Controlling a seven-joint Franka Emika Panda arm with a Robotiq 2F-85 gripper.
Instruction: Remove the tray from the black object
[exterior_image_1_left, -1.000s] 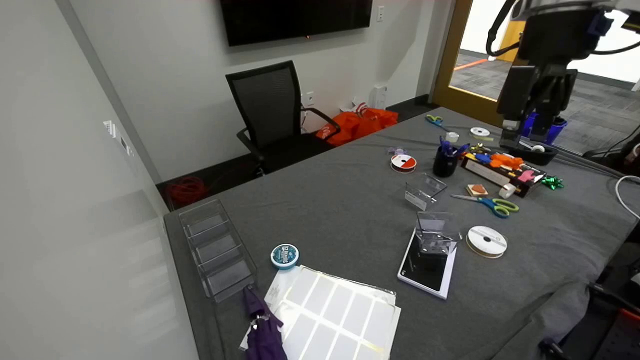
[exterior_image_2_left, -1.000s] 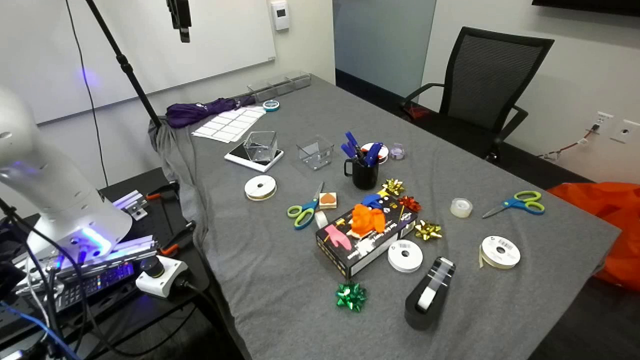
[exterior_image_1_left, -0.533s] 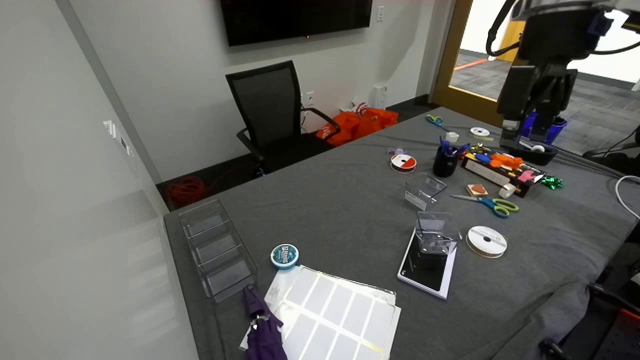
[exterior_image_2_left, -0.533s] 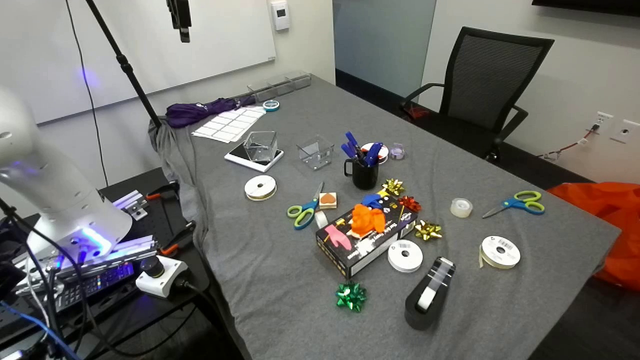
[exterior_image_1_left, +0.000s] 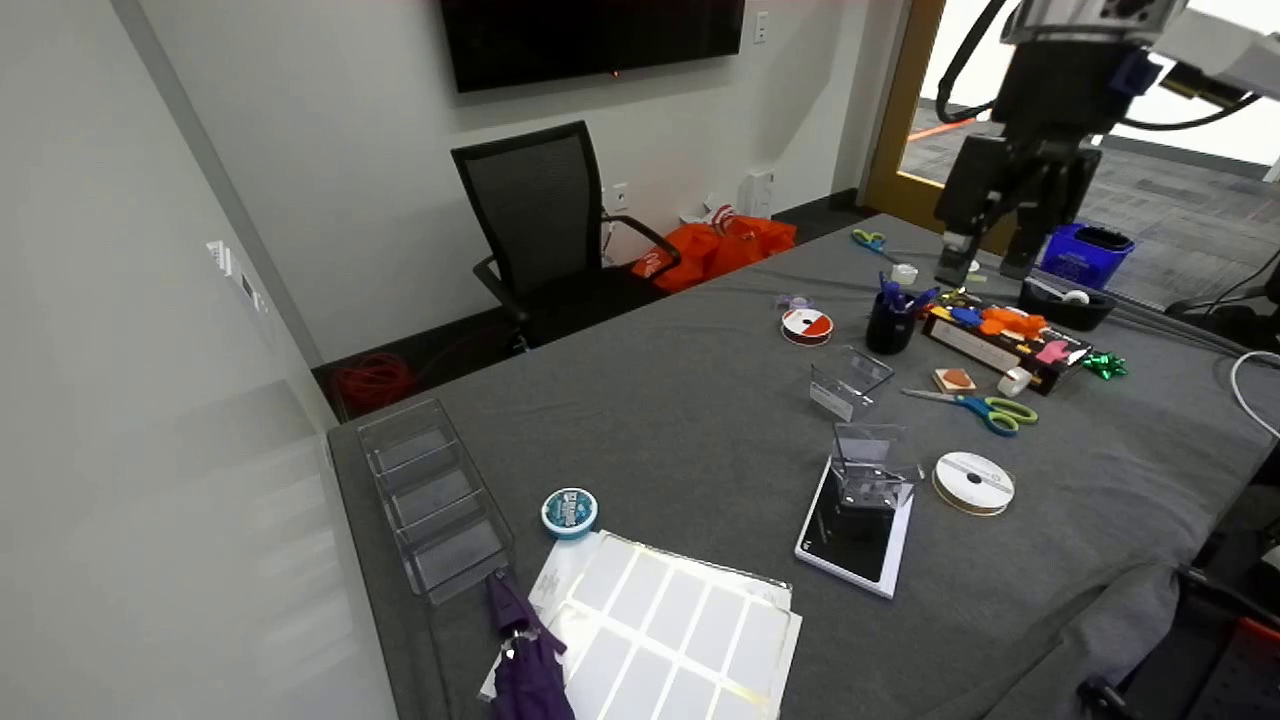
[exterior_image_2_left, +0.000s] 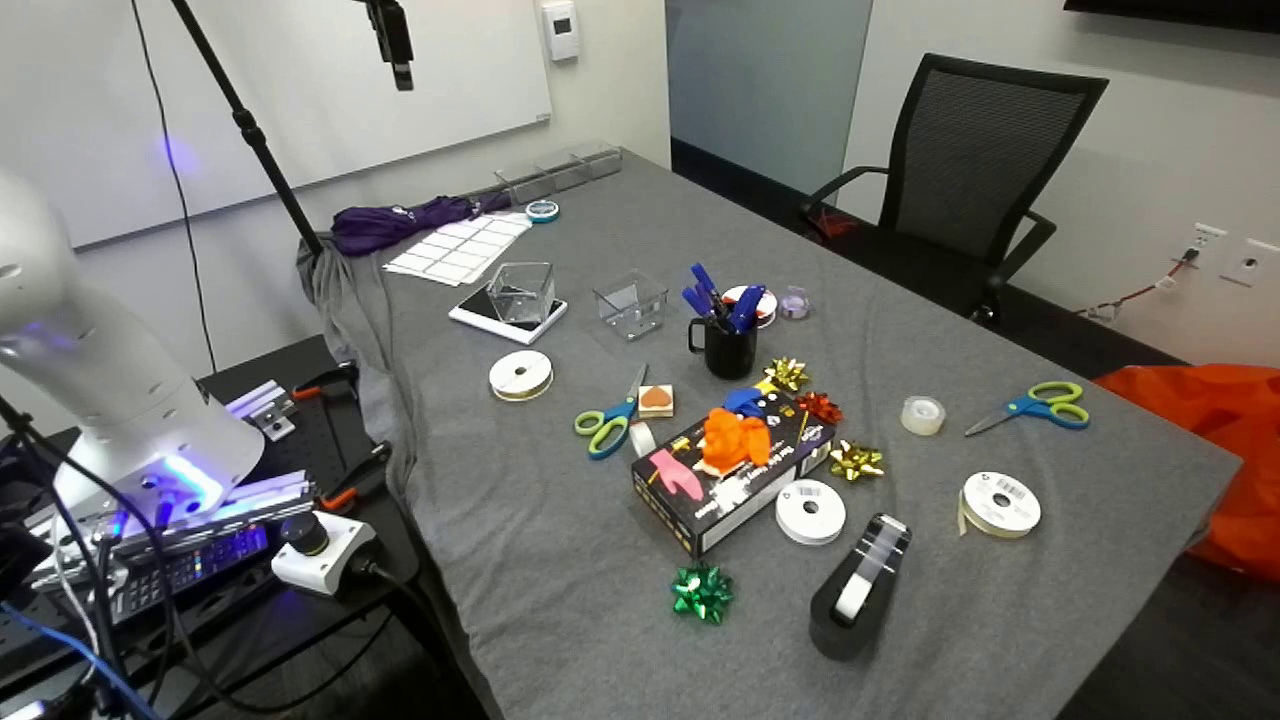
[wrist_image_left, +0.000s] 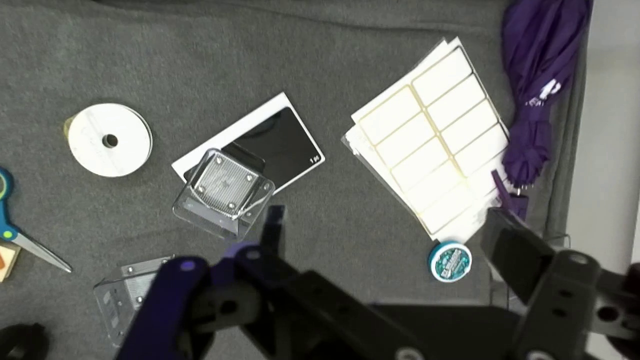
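A flat slab with a black face and white border, the black object (exterior_image_1_left: 850, 540), lies on the grey table; it also shows in an exterior view (exterior_image_2_left: 477, 306) and the wrist view (wrist_image_left: 292, 142). A clear plastic tray (exterior_image_1_left: 873, 470) rests on one end of it, also in an exterior view (exterior_image_2_left: 522, 293) and the wrist view (wrist_image_left: 225, 185). No separate white tray shows. My gripper (exterior_image_1_left: 988, 265) is open and empty, high above the table, apart from both. Its fingers are wide apart in the wrist view (wrist_image_left: 387, 220); it is partly cut off in an exterior view (exterior_image_2_left: 400, 75).
A second clear holder (exterior_image_1_left: 850, 383) and a white ribbon spool (exterior_image_1_left: 973, 482) stand near the slab. Scissors (exterior_image_1_left: 985, 405), a mug of pens (exterior_image_1_left: 889, 328) and a glove box (exterior_image_2_left: 733, 470) lie further off. A gridded sheet (exterior_image_1_left: 670, 610) and blue tin (exterior_image_1_left: 570, 512) are opposite.
In the last half second my gripper has shifted left in an exterior view, and slightly right in an exterior view. It stays open. The slab and the clear tray have not moved.
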